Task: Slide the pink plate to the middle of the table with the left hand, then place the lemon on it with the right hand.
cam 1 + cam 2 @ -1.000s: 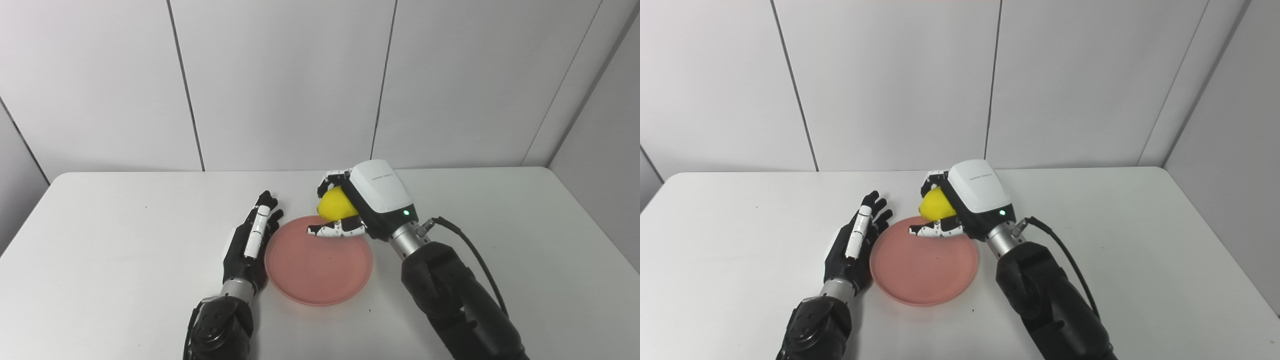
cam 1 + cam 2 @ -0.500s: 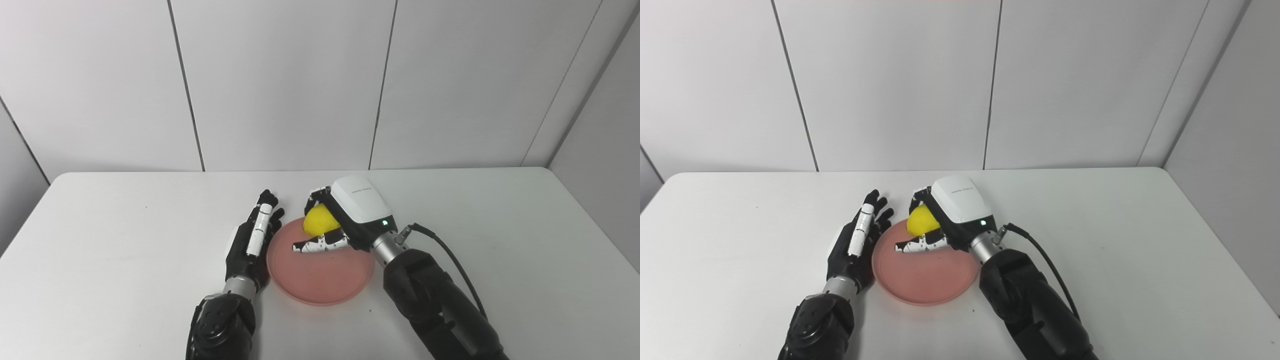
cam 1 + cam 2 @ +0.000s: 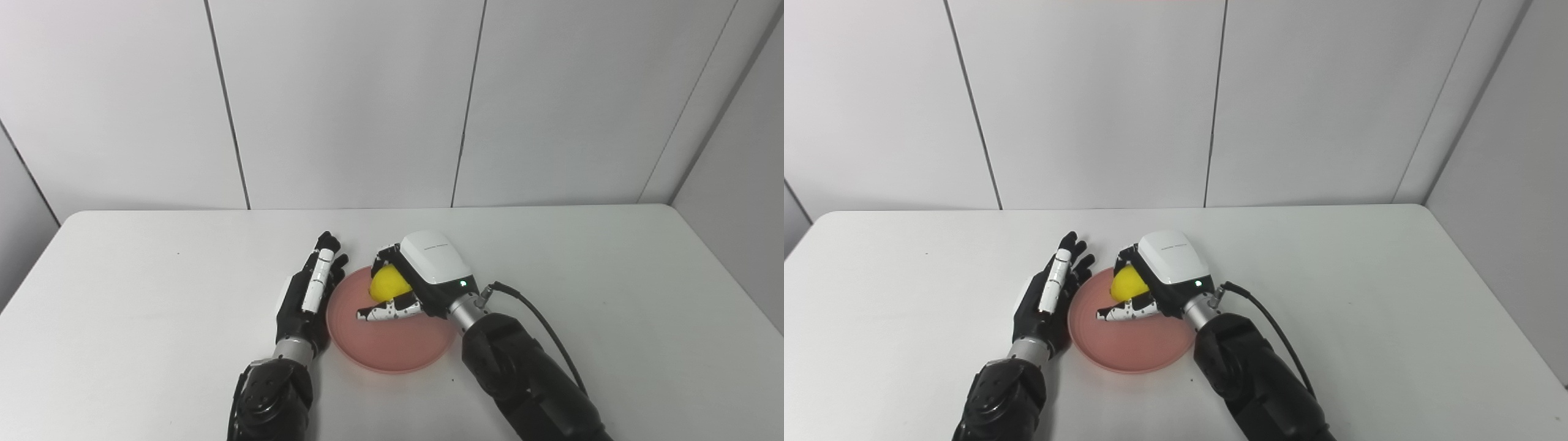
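Both arms are matte black with bulky, rounded forearm shells and a short silver metal cuff at each wrist. The left hand [image 3: 305, 297] is black with white finger segments. The right hand [image 3: 416, 283] carries a glossy white back cover with small grey lettering, a green light near its wrist, and a black cable [image 3: 539, 318] looping from that wrist.

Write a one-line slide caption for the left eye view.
Right robot hand holds the lemon over the pink plate; open left robot hand rests beside the plate's left rim.
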